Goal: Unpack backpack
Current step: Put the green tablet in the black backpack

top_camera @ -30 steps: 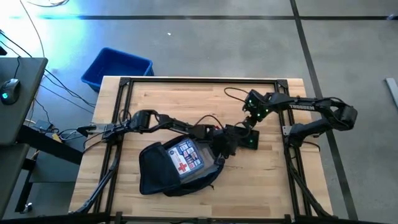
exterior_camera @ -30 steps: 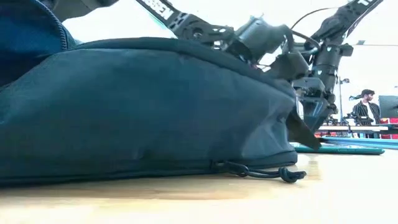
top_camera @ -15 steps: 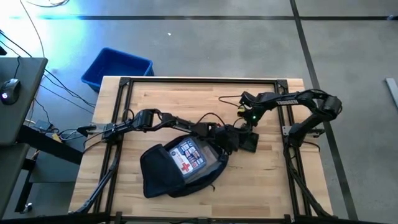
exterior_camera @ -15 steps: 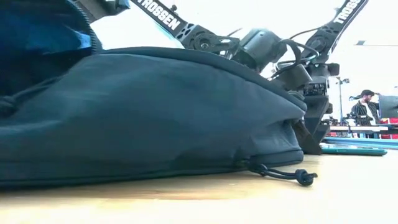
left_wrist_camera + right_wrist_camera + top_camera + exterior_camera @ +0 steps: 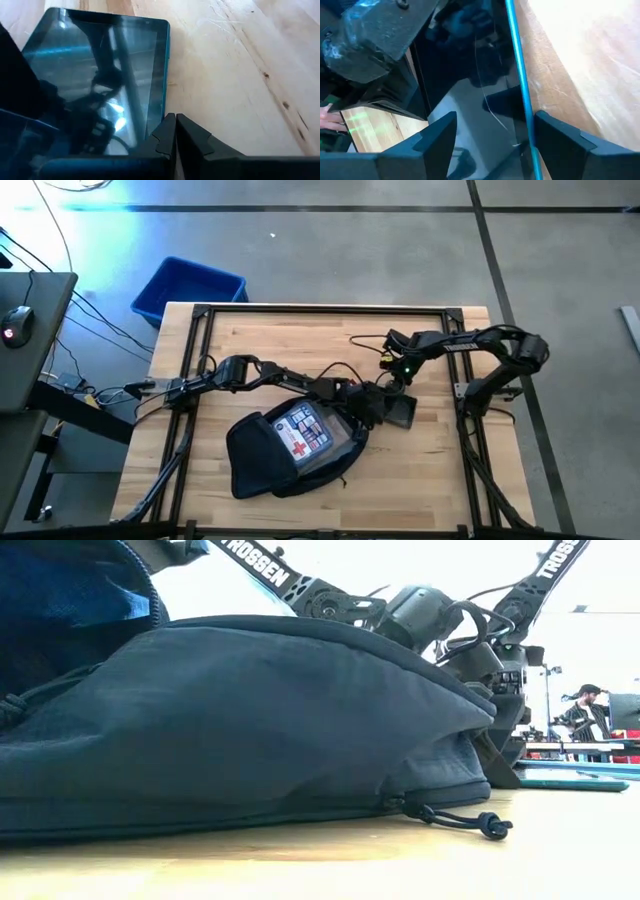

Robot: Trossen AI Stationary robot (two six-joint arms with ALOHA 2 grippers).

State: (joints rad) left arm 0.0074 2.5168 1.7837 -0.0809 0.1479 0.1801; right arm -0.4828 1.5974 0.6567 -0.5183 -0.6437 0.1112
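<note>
You are looking at the backpack [image 5: 285, 455] lying open at about 7 o'clock from the surface's [image 5: 260, 340] centre, a red-cross kit [image 5: 300, 432] showing in its mouth. A tablet [image 5: 400, 410] is lying flat at 4 o'clock, outside the backpack. The right gripper [image 5: 393, 387] is hovering over the tablet, jaws apart and holding nothing. The left gripper [image 5: 368, 408] is sitting between backpack and tablet, jaws together. In my judgement, unpacking is partly done; the kit is remaining.
</note>
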